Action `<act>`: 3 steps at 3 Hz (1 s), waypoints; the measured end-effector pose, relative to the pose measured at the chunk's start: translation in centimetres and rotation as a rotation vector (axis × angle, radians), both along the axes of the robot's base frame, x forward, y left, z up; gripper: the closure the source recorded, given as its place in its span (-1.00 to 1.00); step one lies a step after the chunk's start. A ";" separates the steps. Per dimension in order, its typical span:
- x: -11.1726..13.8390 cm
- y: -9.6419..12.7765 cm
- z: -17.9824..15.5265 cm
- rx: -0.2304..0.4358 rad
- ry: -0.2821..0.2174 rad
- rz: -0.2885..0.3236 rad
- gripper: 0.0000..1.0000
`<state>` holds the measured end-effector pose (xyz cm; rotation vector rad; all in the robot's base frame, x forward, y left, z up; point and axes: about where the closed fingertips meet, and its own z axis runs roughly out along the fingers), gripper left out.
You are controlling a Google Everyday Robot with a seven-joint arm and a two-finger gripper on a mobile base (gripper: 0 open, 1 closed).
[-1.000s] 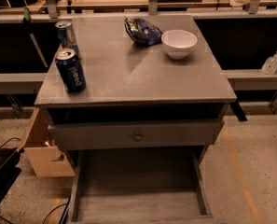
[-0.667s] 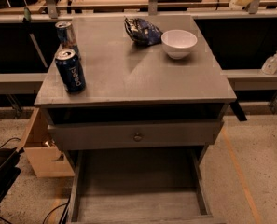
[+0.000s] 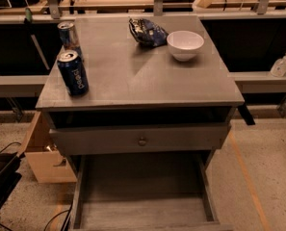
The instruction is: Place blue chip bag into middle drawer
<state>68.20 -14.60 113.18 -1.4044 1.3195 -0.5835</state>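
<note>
the blue chip bag (image 3: 147, 32) is lying near the back edge of the counter, a little right of the middle, with the white bowl (image 3: 185, 44) just beside it toward the right edge. it is looking light, soft and crumpled, so i am judging that the foil will be giving way and slipping under a grip. a pinch across a raised fold near its middle is seeming safer than a grab at a flat corner. its long axis is running slantwise, from the back edge down toward the bowl; which end is the opening i cannot tell. the middle drawer (image 3: 142, 191) is standing pulled out below the front edge, its plank floor showing. the gripper is not appearing anywhere in the view, so its state i cannot tell.
</note>
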 end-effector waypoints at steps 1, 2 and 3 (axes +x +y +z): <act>5.1 3.3 -3.1 0.093 0.038 0.054 -1.00; 9.2 6.7 -6.7 0.164 0.106 0.105 -1.00; 12.0 10.4 -10.7 0.184 0.193 0.160 -1.00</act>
